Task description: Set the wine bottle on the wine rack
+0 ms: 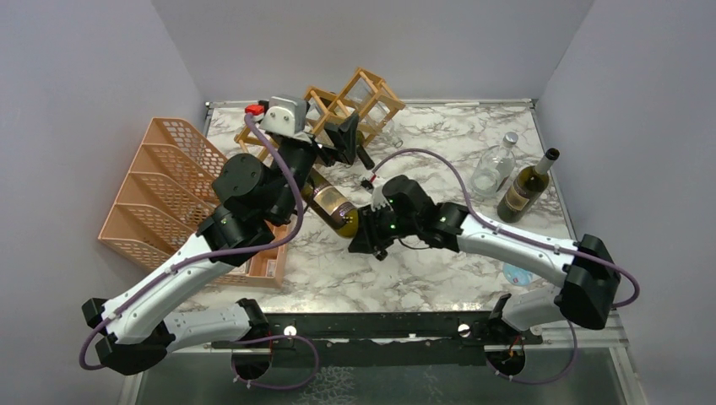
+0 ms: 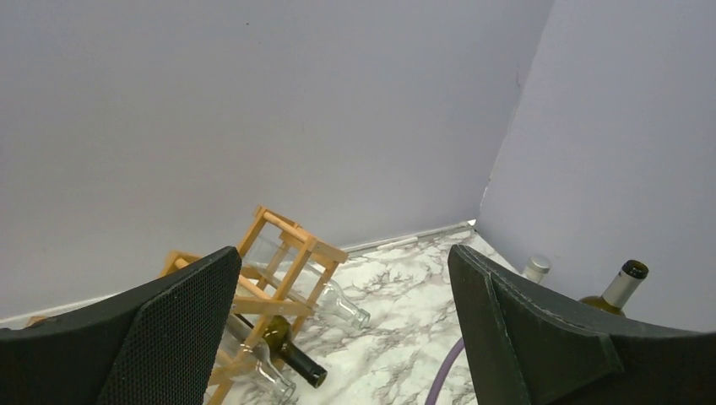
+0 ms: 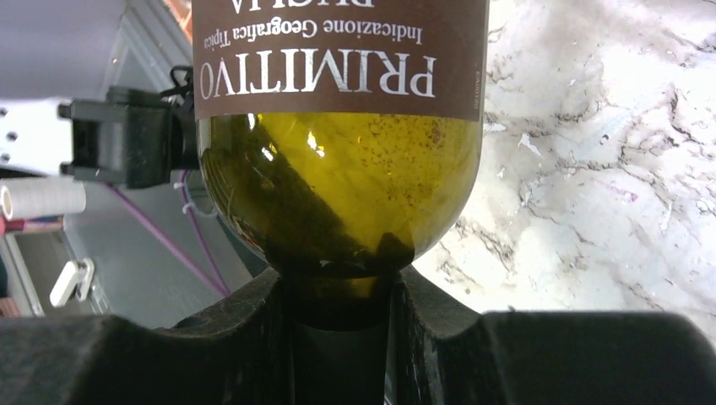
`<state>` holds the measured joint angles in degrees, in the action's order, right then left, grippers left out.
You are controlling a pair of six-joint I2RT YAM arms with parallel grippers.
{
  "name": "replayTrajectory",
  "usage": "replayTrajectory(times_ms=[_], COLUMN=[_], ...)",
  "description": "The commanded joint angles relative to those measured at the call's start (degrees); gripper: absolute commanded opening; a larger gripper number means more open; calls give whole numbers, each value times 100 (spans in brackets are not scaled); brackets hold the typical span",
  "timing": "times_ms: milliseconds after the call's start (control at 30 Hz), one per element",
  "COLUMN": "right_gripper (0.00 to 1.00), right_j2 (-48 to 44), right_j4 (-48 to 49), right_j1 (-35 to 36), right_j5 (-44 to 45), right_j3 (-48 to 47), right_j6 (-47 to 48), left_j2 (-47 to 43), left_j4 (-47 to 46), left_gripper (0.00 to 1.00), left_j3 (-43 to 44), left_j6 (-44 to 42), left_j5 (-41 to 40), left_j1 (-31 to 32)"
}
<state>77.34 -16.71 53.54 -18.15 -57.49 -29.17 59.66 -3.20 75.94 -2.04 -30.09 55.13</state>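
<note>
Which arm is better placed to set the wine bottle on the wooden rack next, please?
The right. The right gripper is shut on the neck of the wine bottle, while the left gripper is open and empty, facing the wine rack.

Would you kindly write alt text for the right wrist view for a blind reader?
The right claw grips the neck of a green Primitivo wine bottle, its brown label upside down, with the marble table behind.

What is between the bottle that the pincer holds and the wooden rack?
The left pincer, open, hangs between the wine bottle and the wine rack; the top view shows it.
</note>
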Motion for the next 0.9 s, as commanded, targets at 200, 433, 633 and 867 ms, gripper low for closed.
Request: replayTrajectory(times_ms=[200,433,633,867], right_gripper=[1,1,1,1], right_j2=[952,1554,1884,2172], right_j4=[1569,1609,1766,1981], right_j1=[368,451,464,507], right_j5=[976,994,990,923], right_j3=[-988,-1471,-1641,-1853], right_j6=[-913,-1354,-1540,-1638], left_j2=[-610,-869,-1053,-1161], left_j4=[707,730,765,779], left_gripper=[99,99,99,99], left_j3=[-356,-501,-606,-660], left_j6=[237,164,181,169], left_j5=[-430,-537,-559,-603], left_j1=[-3,-3,-3,-3])
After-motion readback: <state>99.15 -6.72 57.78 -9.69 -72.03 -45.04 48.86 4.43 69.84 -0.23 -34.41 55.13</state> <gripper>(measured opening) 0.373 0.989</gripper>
